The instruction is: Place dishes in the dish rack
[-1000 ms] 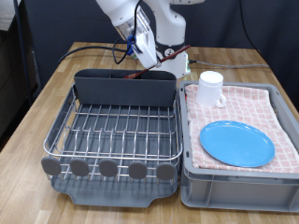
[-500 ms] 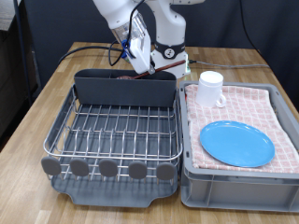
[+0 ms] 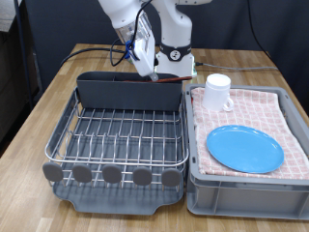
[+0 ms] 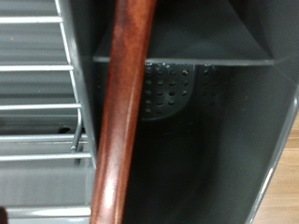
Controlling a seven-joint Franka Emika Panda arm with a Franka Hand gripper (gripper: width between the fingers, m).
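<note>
My gripper (image 3: 150, 66) hangs just above the tall grey compartment (image 3: 130, 94) at the far side of the dish rack (image 3: 116, 135). The reddish-brown wooden spoon (image 4: 121, 121) fills the wrist view, its handle lying across the top of the compartment (image 4: 206, 187). A bit of the spoon (image 3: 160, 79) shows at the compartment's rim in the exterior view. My fingers do not show in the wrist view. The white mug (image 3: 217, 92) and the light-blue plate (image 3: 244, 148) lie on the checked cloth on the exterior view's right.
The pink-and-white checked cloth (image 3: 275, 106) lies in a grey plastic bin (image 3: 241, 188) next to the rack. Round grey knobs (image 3: 112, 174) line the rack's near edge. Black cables (image 3: 92, 50) trail on the wooden table (image 3: 48, 92) behind the rack.
My gripper has shifted and tilted slightly above the compartment, and the spoon now sits lower at the rim. Mug and plate have not moved.
</note>
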